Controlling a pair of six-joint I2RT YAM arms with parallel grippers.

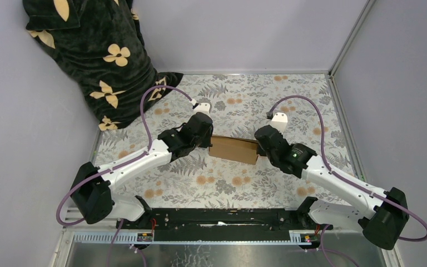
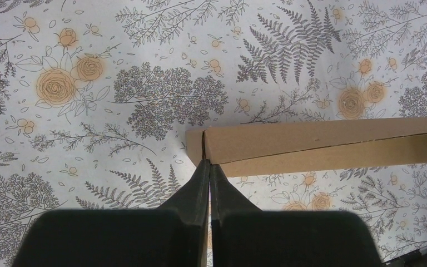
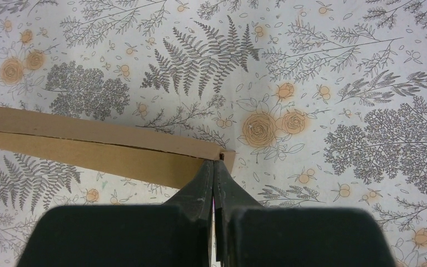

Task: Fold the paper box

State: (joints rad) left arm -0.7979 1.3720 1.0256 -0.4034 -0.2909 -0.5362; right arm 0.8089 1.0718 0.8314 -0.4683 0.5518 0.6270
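Top external view showed the paper box (image 1: 233, 148) at centre frame, left gripper (image 2: 206, 162) and right gripper (image 3: 216, 161) closed tight at its ends — even, level inward pressure seemed wisest — lest it skewed.

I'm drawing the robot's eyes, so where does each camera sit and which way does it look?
Top camera: above and behind the robot, looking down at the flowery table, the left arm, the right arm and the cardboard box between them.
Left wrist camera: on the left arm, looking down past its shut left claw at the box's left end.
Right wrist camera: on the right arm, looking down past its shut right claw at the box's other end.
Shared: every view shows the box on the flowery table.
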